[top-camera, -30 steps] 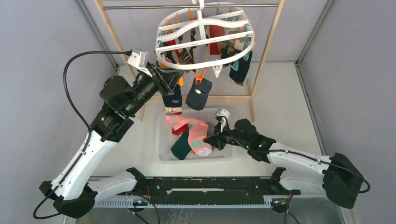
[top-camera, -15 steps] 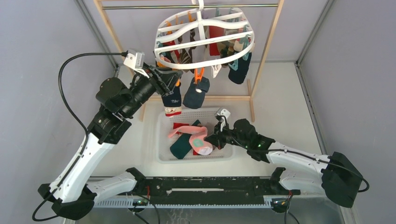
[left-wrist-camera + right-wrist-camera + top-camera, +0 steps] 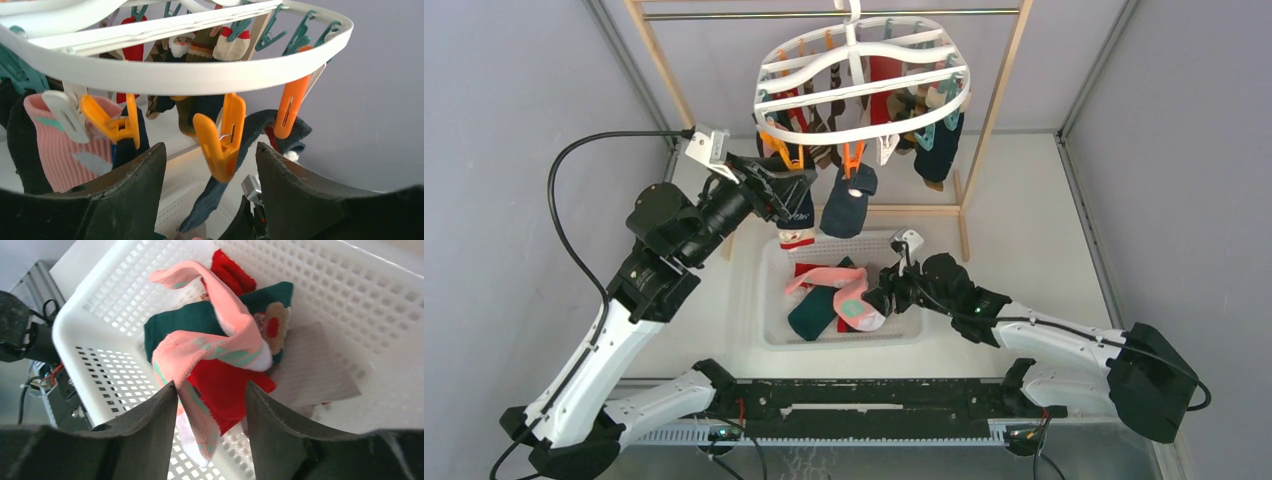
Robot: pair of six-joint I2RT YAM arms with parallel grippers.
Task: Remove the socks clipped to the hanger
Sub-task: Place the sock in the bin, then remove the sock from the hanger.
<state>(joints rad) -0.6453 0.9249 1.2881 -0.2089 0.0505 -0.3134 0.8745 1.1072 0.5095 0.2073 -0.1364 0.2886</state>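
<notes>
Top view: a few small fabric socks (image 3: 809, 315) lie in the white mesh basket (image 3: 844, 340), most hang clipped to the large white oval plastic hanger (image 3: 864, 88); left wrist: left gripper (image 3: 210, 150) raised, jaws apart either side of an orange plastic clip (image 3: 220, 135); right wrist: right gripper (image 3: 210, 387) low, jaws apart over a salmon-pink sock (image 3: 225, 325).

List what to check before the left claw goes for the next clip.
1. Left claw open: ok, jaws spread wide.
2. Orange clip on the hanger lined up with the gap between the fingers: ok in the left wrist view.
3. Claw far enough forward to close on that clip: cannot tell.
4. Navy sock hanging from that clip: no, it hangs from the next one to the right.
5. Right claw open above the basket: ok.
6. Pink sock clear of the right claw: cannot tell. It lies in the basket, but one end runs under a finger.
</notes>
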